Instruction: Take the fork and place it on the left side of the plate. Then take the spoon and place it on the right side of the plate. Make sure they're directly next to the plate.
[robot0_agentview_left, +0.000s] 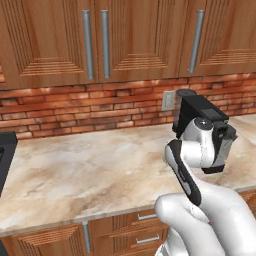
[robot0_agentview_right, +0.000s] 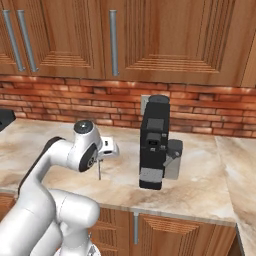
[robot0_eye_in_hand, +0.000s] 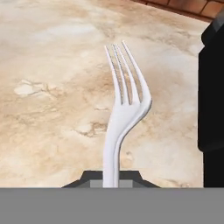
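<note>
One utensil down so far — the gripper (robot0_eye_in_hand: 111, 175) at bottom centre of the hand view is clamped on the fork (robot0_eye_in_hand: 124, 105) by its handle. Its long axis runs straight out from the fingers, tines toward the top of frame — over bare counter (robot0_eye_in_hand: 48, 87).

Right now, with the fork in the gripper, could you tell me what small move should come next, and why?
Probably lift the fork a little higher and start carrying it away from the black coffee machine. The gripper is shut on its handle, the prongs point out over bare counter, and the fork hangs above the worktop, so it looks ready to travel toward the plate.
</note>
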